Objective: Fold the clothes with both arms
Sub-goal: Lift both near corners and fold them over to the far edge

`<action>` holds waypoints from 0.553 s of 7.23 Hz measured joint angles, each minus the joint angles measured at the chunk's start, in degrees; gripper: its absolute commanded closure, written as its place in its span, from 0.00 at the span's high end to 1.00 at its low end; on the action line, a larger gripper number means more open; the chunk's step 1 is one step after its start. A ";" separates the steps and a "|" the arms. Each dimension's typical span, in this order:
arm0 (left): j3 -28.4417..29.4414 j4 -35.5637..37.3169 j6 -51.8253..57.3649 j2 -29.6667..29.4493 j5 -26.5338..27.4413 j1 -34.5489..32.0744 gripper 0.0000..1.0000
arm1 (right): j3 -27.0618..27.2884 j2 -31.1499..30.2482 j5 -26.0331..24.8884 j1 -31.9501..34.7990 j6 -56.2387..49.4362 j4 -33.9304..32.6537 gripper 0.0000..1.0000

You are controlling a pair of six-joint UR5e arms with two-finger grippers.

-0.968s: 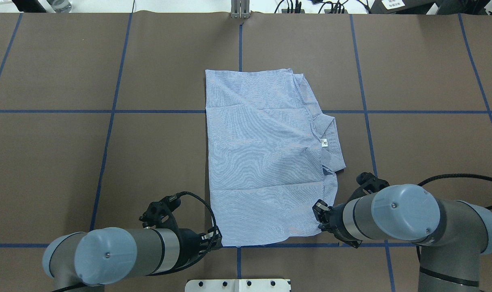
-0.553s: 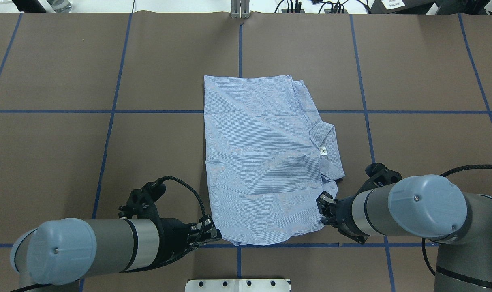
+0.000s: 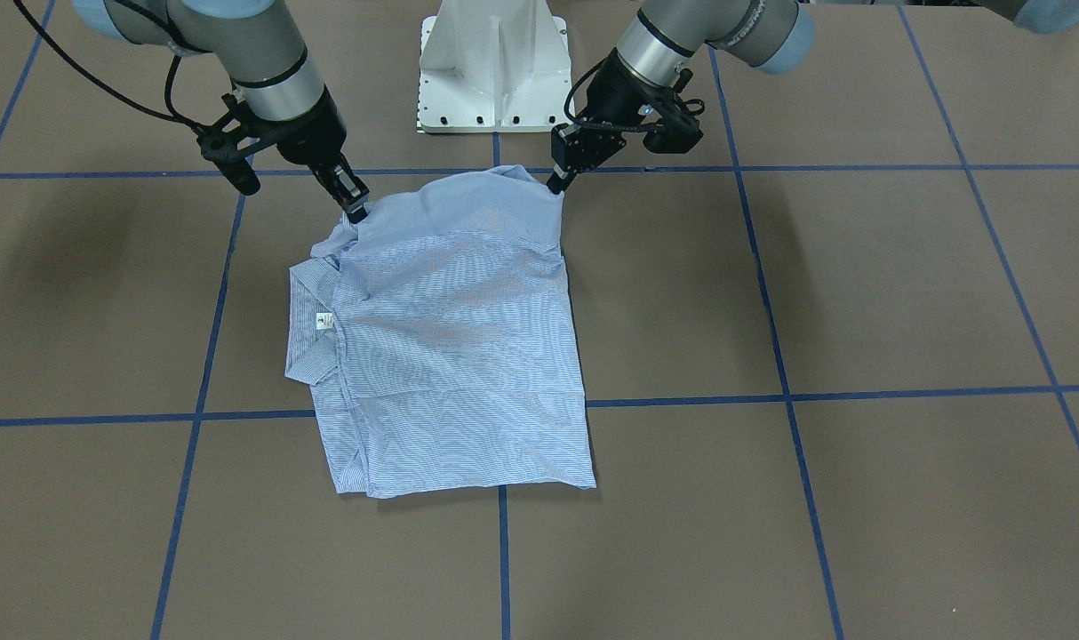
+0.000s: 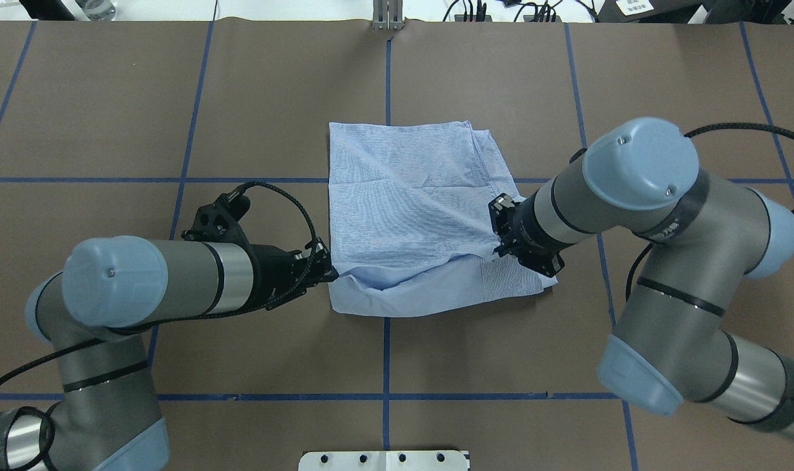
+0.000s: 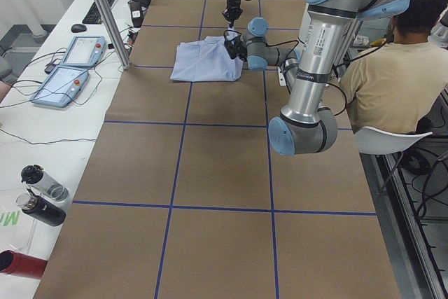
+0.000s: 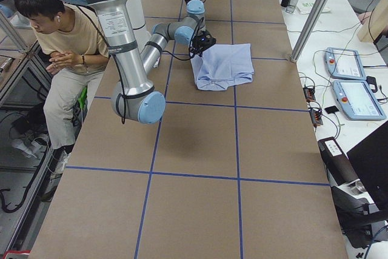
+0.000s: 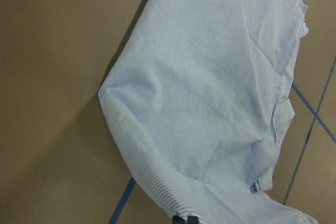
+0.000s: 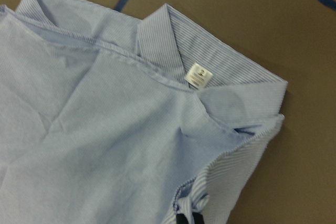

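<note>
The light blue-and-white striped shirt lies folded in the middle of the table, and it also shows in the front view. Its collar with the white neck label points to my right and shows in the right wrist view. My left gripper is shut on the shirt's near left corner. My right gripper is shut on the near right corner. Both hold the near edge lifted above the table, and the cloth sags between them over the shirt's lower part. In the front view the left gripper and the right gripper pinch the raised edge.
The white pedestal base stands at the table's near edge behind the grippers. Blue tape lines cross the brown table. A seated person is beside the table. Control pendants and bottles lie along the far side.
Both grippers have risen and moved away from the robot with the shirt's near edge, from the near blue line to over the shirt's middle. The near part now folds over.
</note>
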 measured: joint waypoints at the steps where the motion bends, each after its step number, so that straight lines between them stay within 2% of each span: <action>1: 2.95 -0.22 0.94 -1.77 -0.74 -2.18 0.00 | -2.79 1.48 0.87 2.48 -2.92 -0.09 0.00; 4: 10.07 -0.54 4.01 -6.83 -1.20 -7.78 0.00 | -14.42 8.79 1.29 5.99 -7.77 0.41 0.00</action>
